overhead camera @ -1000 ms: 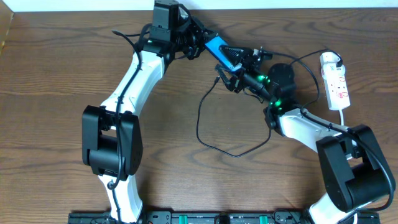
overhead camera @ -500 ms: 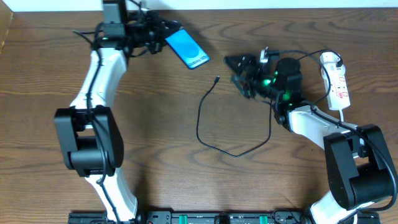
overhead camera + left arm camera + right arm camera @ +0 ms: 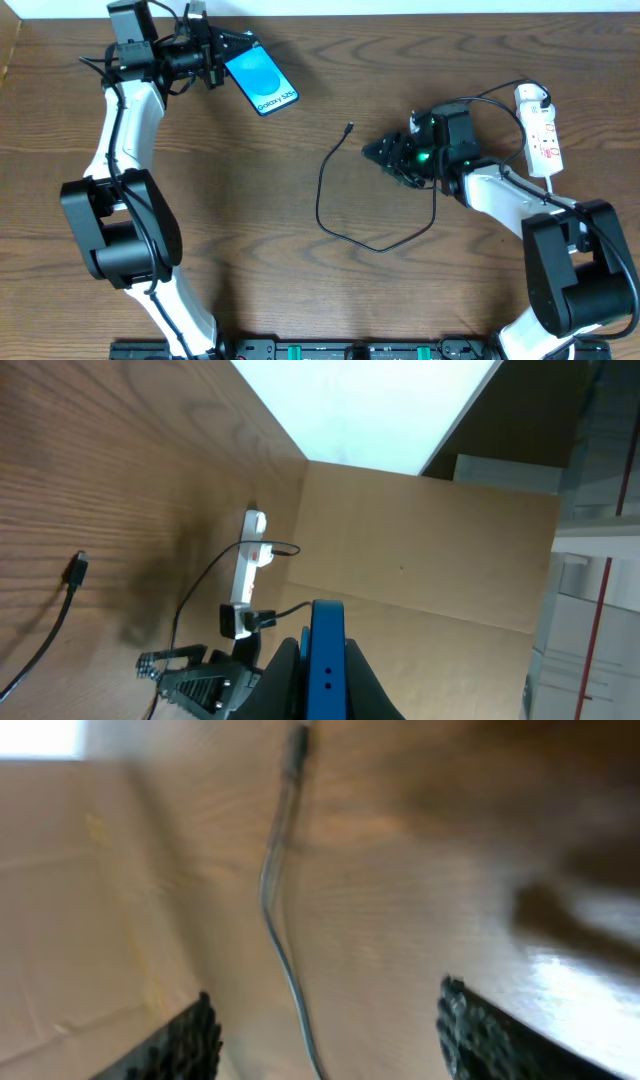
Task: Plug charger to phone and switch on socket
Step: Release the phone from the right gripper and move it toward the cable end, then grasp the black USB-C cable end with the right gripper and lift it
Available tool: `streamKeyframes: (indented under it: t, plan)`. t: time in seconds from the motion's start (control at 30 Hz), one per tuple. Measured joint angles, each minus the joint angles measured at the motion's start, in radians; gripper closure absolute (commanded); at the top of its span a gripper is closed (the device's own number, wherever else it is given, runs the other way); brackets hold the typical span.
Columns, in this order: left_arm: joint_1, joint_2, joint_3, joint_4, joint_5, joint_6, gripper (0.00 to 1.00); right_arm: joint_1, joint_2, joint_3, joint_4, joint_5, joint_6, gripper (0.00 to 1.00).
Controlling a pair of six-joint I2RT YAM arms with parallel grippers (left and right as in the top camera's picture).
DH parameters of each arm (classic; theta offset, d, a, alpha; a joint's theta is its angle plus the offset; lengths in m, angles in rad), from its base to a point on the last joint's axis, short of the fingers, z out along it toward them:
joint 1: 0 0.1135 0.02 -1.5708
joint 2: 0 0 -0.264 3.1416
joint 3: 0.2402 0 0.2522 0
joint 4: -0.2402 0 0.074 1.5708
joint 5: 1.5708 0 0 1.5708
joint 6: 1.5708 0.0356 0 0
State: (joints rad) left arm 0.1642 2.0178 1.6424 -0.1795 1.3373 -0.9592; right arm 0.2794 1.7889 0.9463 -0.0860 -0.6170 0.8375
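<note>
Phone in left hand, charger loose on desk, right hand empty.
Left hand (image 3: 233, 57) is clenched on 1 end of the phone (image 3: 262, 82), held at the far left with its blue screen up. Right hand (image 3: 380, 152) is released, its 2 fingers (image 3: 192, 1042) spread, near the charger (image 3: 319, 195), which lies in 1 loop on the desk (image 3: 250, 260), tip well apart from the phone. Socket (image 3: 541, 137) lies far right.

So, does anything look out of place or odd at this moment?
Yes: the phone is clamped in the left pincer up at the far left, well apart from the charger, whose small plug tip lies loose on the table, plugged into nothing. The right pincer is open and empty beside it.
</note>
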Motion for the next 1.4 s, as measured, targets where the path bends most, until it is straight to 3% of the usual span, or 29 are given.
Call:
streamKeyframes:
  t: [0.23, 0.47, 0.67, 0.93, 1.4]
  plan:
    - [-0.001, 0.000, 0.000, 0.000, 0.004, 0.000, 0.93, 0.048, 0.000, 0.321, -0.397, 0.154, -0.156, 0.43]
    - [-0.001, 0.000, 0.000, 0.000, 0.008, 0.006, 0.93, 0.117, 0.022, 0.552, -0.510, 0.269, -0.200, 0.46]
    - [-0.001, 0.000, 0.000, 0.000, 0.012, 0.013, 0.93, 0.143, 0.225, 0.794, -0.644, 0.310, -0.176, 0.42]
    - [-0.002, 0.000, 0.000, 0.000, 0.012, 0.014, 0.93, 0.189, 0.434, 0.828, -0.662, 0.322, -0.094, 0.46]
    - [-0.002, 0.000, 0.000, 0.000, 0.011, 0.014, 0.93, 0.218, 0.526, 0.842, -0.602, 0.306, 0.002, 0.57]
